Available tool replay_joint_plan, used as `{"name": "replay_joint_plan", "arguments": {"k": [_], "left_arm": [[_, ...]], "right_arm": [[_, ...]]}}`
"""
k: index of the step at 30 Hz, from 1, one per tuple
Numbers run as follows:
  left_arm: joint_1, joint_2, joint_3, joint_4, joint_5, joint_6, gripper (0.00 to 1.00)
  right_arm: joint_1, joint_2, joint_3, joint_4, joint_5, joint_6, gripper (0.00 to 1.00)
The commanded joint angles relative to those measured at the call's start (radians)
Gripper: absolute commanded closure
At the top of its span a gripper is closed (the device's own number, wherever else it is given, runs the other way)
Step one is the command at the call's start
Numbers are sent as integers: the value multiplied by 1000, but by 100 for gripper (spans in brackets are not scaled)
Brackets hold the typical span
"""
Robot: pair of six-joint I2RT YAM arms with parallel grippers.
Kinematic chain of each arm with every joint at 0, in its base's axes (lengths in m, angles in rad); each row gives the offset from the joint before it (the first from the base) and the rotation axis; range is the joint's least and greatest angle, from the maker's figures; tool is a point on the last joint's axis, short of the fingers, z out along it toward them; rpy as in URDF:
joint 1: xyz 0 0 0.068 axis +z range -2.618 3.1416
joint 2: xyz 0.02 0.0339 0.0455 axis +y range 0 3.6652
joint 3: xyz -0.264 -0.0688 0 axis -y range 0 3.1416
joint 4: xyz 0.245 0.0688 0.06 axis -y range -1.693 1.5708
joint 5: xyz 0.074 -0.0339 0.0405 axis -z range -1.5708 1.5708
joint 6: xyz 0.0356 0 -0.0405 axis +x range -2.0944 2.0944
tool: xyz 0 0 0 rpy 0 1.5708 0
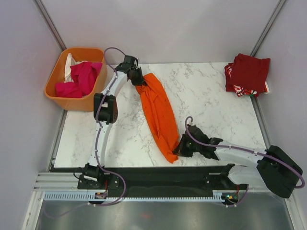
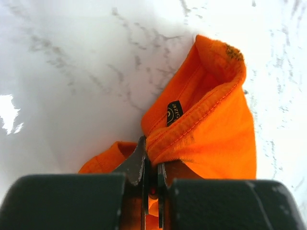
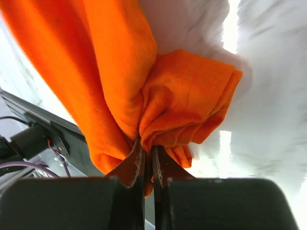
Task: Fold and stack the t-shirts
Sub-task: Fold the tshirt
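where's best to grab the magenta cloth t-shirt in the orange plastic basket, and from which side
Probably pinch a raised fold on top of the crumpled magenta cloth t-shirt, coming straight down from above: it lies heaped inside the orange plastic basket, whose upright walls block a sideways approach for the jaws.

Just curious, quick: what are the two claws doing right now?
Left gripper: shut on the orange t-shirt, near its collar.
Right gripper: shut on the same shirt's other end.
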State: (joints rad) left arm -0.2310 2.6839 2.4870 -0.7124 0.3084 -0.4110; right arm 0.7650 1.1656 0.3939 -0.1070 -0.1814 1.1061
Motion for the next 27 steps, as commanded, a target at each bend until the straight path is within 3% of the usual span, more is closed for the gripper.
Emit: {"name": "replay_joint_plan", "arguments": {"k": [1, 5, 7, 9, 10, 11, 13, 14, 15, 23, 25, 27], "left_arm": [[-17, 39, 41, 133, 113, -12, 98], [-57, 44, 42, 211, 86, 50, 94], [-59, 48, 44, 231, 87, 67, 92], [-59, 45, 44, 238, 80, 84, 71], [-59, 42, 41, 238, 77, 106, 58], [-59, 30, 35, 238, 78, 118, 34], [-59, 5, 1, 237, 68, 158, 20], [-59, -7, -14, 238, 51, 170, 8], [-59, -39, -26, 238, 31, 184, 2], [-28, -186, -60, 220, -193, 267, 0], [-15, -222, -53, 220, -203, 268, 0], [-5, -240, -40, 218, -213, 279, 0]], "right_arm": [[158, 97, 90, 128, 49, 181, 91], [354, 331, 247, 132, 56, 175, 88], [393, 379, 307, 133, 69, 167, 79], [424, 425, 336, 118, 71, 153, 61], [430, 434, 362, 110, 80, 137, 42], [438, 439, 375, 71, 97, 126, 34], [438, 437, 413, -15, 152, 107, 25], [438, 425, 424, -43, 172, 86, 24], [439, 419, 434, -98, 180, 80, 24], [465, 274, 473, -339, 379, 35, 22], [484, 234, 476, -393, 395, 31, 4], [511, 209, 497, -462, 401, 28, 2]]}}
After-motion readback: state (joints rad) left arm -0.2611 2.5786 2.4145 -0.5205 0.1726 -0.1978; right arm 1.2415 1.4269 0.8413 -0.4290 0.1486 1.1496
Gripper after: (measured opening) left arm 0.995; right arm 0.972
